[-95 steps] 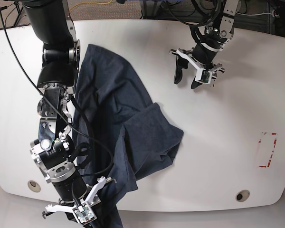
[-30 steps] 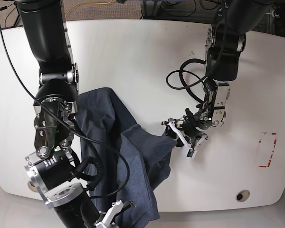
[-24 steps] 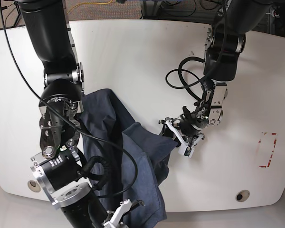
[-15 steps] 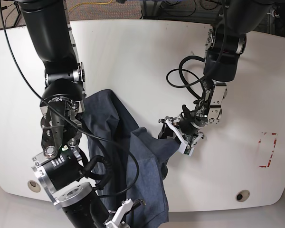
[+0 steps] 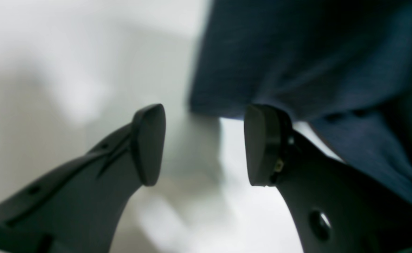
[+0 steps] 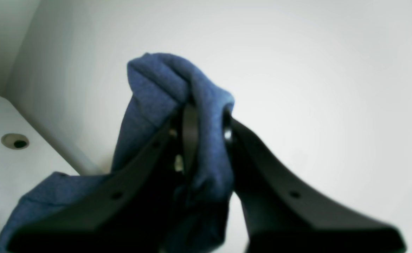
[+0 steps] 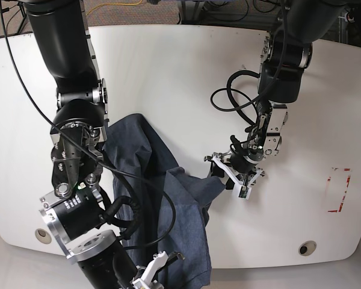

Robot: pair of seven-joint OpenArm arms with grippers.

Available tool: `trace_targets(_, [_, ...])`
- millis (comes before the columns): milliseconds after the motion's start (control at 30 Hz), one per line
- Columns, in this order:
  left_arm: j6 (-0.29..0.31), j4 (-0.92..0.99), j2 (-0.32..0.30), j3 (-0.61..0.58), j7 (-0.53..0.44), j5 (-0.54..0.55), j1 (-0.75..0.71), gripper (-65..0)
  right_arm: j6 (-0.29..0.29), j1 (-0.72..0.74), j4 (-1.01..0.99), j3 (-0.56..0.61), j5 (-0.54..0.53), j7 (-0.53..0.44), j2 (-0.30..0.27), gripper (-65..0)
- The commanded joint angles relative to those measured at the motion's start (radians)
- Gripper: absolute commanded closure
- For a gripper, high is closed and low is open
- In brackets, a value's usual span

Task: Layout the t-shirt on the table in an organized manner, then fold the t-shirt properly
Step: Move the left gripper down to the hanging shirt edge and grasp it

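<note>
The dark navy t-shirt (image 7: 159,186) lies crumpled on the white table (image 7: 168,72), draped from the right arm's side down over the front edge. My right gripper (image 7: 151,276) is at the bottom edge of the base view. In the right wrist view it (image 6: 200,130) is shut on a bunched fold of the t-shirt (image 6: 178,88), held off the table. My left gripper (image 7: 227,176) hovers low at the t-shirt's right corner. Up close it (image 5: 204,146) stands open, with the t-shirt's edge (image 5: 297,56) just beyond the fingertips and nothing between the pads.
Round grommet holes sit near the front corners (image 7: 307,248) (image 7: 43,235), one also showing in the right wrist view (image 6: 15,141). A red-and-white marking (image 7: 339,189) lies at the right. Black cables loop around both arms.
The right arm has drawn the t-shirt toward the front edge, and its right flap has narrowed. The left gripper came from the back right to the t-shirt's right corner and stays open.
</note>
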State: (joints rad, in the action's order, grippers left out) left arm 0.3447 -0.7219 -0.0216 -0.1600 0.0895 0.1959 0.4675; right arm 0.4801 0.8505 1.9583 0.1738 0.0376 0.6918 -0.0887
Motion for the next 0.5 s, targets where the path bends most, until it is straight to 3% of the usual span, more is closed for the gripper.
trace_targets(0, [0.003, -0.020, 0.005, 0.001, -0.021, 0.014, 0.018, -33.8, -0.013, 0.023, 0.016, -0.007, -0.002, -0.033, 0.000, 0.0])
trace_targets(467, [0.004, -0.123, 0.059, -0.042, -0.020, 0.017, -0.141, -33.8, -0.013, -0.029, 0.016, -0.007, -0.002, -0.033, -0.003, 0.0])
